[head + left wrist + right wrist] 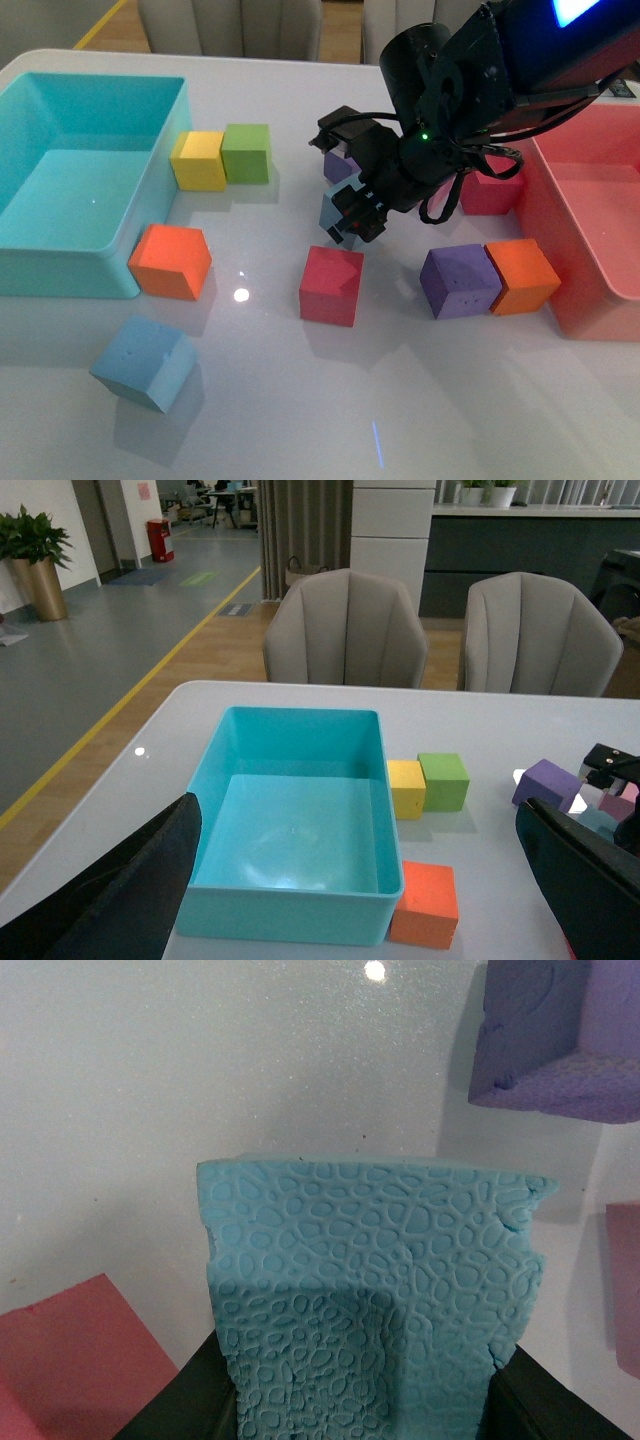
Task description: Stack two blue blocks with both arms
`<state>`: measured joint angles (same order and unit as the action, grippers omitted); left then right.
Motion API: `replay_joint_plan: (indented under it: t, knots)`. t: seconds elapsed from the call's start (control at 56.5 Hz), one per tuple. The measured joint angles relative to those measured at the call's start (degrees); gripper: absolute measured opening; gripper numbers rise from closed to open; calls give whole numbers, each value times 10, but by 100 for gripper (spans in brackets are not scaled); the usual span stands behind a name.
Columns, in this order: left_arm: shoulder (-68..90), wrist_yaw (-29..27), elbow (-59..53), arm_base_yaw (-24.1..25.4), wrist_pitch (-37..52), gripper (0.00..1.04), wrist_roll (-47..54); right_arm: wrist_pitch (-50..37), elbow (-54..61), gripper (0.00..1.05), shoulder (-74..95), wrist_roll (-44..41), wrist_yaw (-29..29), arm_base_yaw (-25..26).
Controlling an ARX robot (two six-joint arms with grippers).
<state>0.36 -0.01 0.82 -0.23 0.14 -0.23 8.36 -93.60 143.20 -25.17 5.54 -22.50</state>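
The right tool [347, 220] reaches in from the far right to the middle of the worktop [300, 420] and is pinching one blue block [330, 208]; in the right wrist view the block's pebbled face [370, 1290] fills the space between the dark fingers [185, 1405], with the white surface beyond it, so it seems lifted clear; a red block [332, 285] sits just nearer than it, and a purple block [340, 166] just beyond; the second blue block [145, 362] rests alone at the near left, tilted at an angle, well apart from the held one; an orange block [171, 261] lies beside the near corner of the turquoise bin [60, 270]; yellow [199, 160] and green [247, 153] blocks touch each other by the bin's far right side; the left tool [357, 820] is spread wide with nothing held, its fingers [110, 900] framing the bin in its wrist view; a pink bin [585, 300] stands at the right.
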Motion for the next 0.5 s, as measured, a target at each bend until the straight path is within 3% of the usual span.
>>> replay_joint_plan:
  t: [0.495]
  knots:
    - [0, 0, 0, 0, 0, 96, 0, 23, -56, 40, 43, 2, -9, -18]
